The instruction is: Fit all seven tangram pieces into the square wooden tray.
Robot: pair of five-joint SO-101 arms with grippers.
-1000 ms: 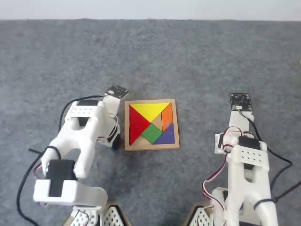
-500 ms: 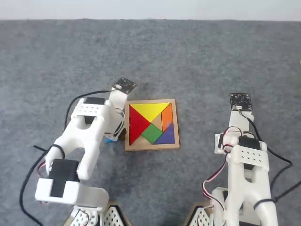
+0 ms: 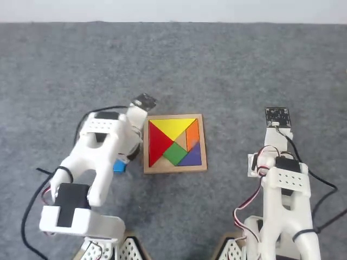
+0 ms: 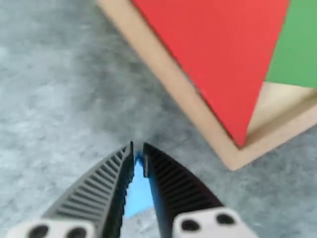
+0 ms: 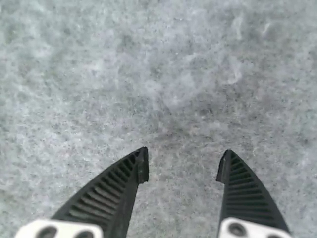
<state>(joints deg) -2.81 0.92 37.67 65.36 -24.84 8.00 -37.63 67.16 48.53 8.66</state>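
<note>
Fingers (image 4: 168,173) of the left gripper (image 4: 137,148) stand nearly together, pinching a blue piece (image 4: 138,191) between them. The wooden tray (image 4: 163,74) lies just ahead of their tips, with its red triangle (image 4: 218,54) and green piece (image 4: 297,49) seated inside, the triangle the nearer of the two. The right gripper (image 5: 183,166) holds its fingers spread wide over grey felt (image 5: 163,74), with nothing between them.

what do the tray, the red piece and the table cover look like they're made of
Tray: pale unpainted wood, judging by its matte tan rim. Red piece: probably painted wood, with flat even colour and little sheen. Table cover: grey felt or short carpet, going by its fuzzy mottled texture.
</note>
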